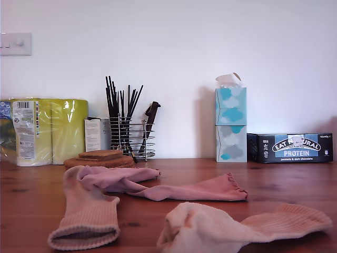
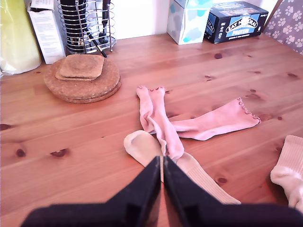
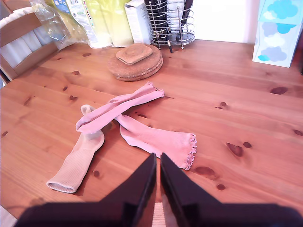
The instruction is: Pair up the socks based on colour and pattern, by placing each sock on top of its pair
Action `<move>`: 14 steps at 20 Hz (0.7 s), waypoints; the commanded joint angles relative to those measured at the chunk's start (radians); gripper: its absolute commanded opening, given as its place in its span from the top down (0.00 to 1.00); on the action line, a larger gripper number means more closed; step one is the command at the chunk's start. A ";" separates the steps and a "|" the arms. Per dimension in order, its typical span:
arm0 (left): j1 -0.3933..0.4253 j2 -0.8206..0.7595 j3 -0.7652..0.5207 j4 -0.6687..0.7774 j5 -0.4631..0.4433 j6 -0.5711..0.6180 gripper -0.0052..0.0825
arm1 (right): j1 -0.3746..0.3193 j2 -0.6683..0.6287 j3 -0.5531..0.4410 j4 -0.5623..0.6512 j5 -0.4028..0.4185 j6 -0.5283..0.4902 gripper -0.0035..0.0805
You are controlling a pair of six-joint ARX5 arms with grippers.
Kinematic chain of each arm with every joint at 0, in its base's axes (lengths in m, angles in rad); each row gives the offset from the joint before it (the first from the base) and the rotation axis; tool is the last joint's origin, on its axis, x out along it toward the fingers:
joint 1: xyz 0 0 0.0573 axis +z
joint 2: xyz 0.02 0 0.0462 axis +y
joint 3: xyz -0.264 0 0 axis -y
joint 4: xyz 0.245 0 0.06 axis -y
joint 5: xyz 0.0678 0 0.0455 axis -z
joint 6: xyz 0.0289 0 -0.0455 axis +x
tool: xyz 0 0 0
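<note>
My first gripper (image 2: 162, 176) and second gripper (image 3: 157, 172) hover with fingers pressed together, holding nothing, above the counter (image 2: 94, 137), where the pink socks (image 3: 137, 120) cross mid-counter, overlapping one cream sock (image 3: 78, 161), unpaired.

The counter (image 2: 71, 137) is warm, knotty wood with a smooth, faintly sheened finish, and the two dusty-pink socks (image 3: 137, 127) on it are soft matt knit cloth with frilled cuffs, as are the paler cream-peach socks (image 1: 231, 229) with their ribbed cuffs. Behind the socks, the round mats (image 2: 83, 78) look like rough, grainy cork, and the wire holder (image 2: 87, 26) behind the mats is shiny metal. Beside the holder the yellow-green roll pack (image 1: 50, 129) wears glossy plastic film, while the tissue boxes (image 1: 230, 124) and the dark protein box (image 1: 292, 147) look like printed card.
</note>
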 commanded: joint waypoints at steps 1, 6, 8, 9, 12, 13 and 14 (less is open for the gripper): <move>0.003 -0.007 0.002 0.006 0.000 0.005 0.96 | 0.003 0.010 -0.015 0.005 0.019 -0.049 0.97; 0.003 -0.007 0.002 0.006 0.001 0.005 0.96 | 0.003 0.010 -0.015 0.004 0.019 -0.049 0.97; 0.003 -0.007 0.002 0.006 0.001 0.005 0.96 | 0.003 0.010 -0.015 0.005 0.019 -0.049 0.97; 0.002 -0.007 0.002 0.011 0.009 0.006 0.96 | 0.003 0.010 -0.015 0.009 0.018 -0.049 0.97; 0.001 0.043 0.003 0.015 0.093 0.034 0.96 | 0.004 0.052 -0.010 0.011 -0.015 -0.050 0.97; -0.003 0.074 0.003 0.014 0.129 0.033 0.96 | 0.005 0.080 -0.005 0.005 -0.039 -0.050 0.97; -0.010 0.108 0.004 0.015 0.160 0.033 0.96 | 0.010 0.113 0.005 -0.005 -0.056 -0.050 0.97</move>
